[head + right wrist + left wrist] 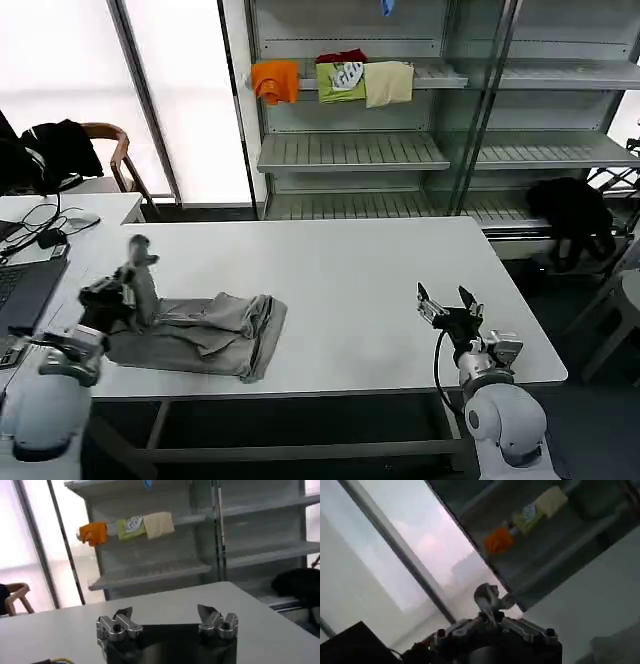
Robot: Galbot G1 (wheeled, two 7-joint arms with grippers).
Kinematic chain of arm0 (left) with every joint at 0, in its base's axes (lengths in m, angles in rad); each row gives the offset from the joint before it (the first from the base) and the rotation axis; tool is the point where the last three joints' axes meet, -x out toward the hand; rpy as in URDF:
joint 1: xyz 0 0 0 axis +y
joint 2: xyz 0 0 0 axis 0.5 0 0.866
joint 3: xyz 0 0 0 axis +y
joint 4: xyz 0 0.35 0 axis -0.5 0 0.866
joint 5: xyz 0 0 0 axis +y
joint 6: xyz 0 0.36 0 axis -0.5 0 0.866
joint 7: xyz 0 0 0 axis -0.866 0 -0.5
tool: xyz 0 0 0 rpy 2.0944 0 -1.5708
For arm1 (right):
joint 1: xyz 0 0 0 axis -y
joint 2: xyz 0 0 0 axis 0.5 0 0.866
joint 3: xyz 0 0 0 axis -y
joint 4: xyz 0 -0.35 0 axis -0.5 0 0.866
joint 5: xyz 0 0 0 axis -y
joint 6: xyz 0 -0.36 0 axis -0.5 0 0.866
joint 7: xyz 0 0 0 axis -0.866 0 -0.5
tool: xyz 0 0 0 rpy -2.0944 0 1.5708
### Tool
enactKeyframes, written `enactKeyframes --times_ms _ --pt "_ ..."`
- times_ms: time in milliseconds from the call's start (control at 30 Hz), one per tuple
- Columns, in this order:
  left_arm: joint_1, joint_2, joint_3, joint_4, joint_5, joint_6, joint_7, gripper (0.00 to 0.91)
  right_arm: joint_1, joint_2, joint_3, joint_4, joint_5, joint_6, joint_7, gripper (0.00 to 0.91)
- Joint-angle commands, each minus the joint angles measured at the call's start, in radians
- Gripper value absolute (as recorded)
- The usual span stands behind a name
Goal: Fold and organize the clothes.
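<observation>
Left gripper (140, 250), pinched on a corner of the grey shirt (205, 335) bunched at the table's (350, 290) left front; its apparently thin grip may slip, while the right gripper (448, 303) waits wide open at the right front.

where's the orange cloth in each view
Head view: orange cloth hangs on the upper shelf.
Left wrist view: on that shelf, beside the green cloth.
Right wrist view: same shelf, beside the green cloth.
Shared landmark: the green cloth.
</observation>
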Motion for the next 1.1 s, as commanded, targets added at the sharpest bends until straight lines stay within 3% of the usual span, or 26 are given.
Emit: enactKeyframes --times_ms 33,567,600,633,1100 --pt "0.020 -0.129 0.271 -0.063 0.136 0.042 -0.050 0.010 -0.015 -0.010 0.007 -0.004 -0.002 0.002 0.001 0.907" --pt "0.032 -0.194 0.341 0.114 0.203 0.033 -0.100 0.040 -0.009 0.000 -0.005 -0.040 -0.012 0.020 0.018 0.907" --pt "0.032 -0.196 0.347 0.123 0.204 0.034 -0.115 0.746 -0.008 0.001 -0.006 -0.043 -0.013 0.021 0.018 0.907" --pt "0.033 -0.203 0.353 0.134 0.211 0.033 -0.138 0.907 -0.007 0.002 -0.006 -0.046 -0.013 0.024 0.016 0.907" --pt "0.052 -0.240 0.412 0.186 0.243 0.028 -0.189 0.907 0.003 0.010 -0.007 -0.069 -0.013 0.040 0.010 0.907"
